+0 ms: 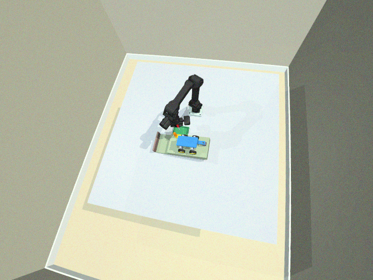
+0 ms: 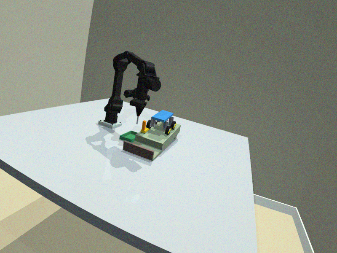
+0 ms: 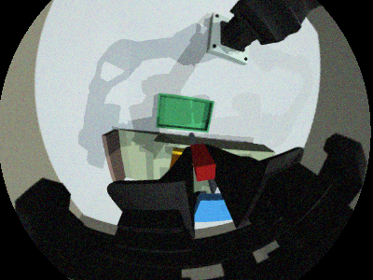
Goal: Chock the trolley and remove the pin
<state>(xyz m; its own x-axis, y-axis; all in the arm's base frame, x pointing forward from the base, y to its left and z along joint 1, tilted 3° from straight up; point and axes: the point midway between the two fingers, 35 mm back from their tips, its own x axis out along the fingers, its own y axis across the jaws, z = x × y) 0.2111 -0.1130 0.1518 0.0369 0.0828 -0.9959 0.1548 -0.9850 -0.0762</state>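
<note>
My gripper (image 2: 138,111) (image 3: 196,149) (image 1: 177,125) is shut on the red-headed stop pin (image 3: 203,161) (image 2: 137,117) (image 1: 177,126) and holds it in the air, its grey shaft hanging down. The pin hangs near the green tray (image 1: 183,130) (image 2: 127,136) (image 3: 185,112), above the ramp's edge. The blue-topped trolley (image 1: 187,142) (image 2: 162,119) (image 3: 211,210) stands on the pale green ramp (image 1: 203,154) (image 2: 153,142) (image 3: 140,154). The yellow chock with its orange handle (image 1: 175,134) (image 2: 144,126) (image 3: 177,155) stands by the trolley's wheels on the tray side.
A dark brown stop wall (image 1: 155,141) (image 2: 139,150) (image 3: 112,154) closes the ramp's low end. The arm's base plate (image 1: 196,112) (image 2: 109,123) (image 3: 227,43) stands behind the tray. The white table (image 1: 186,199) (image 2: 182,194) sits in a low-walled floor frame (image 1: 93,112).
</note>
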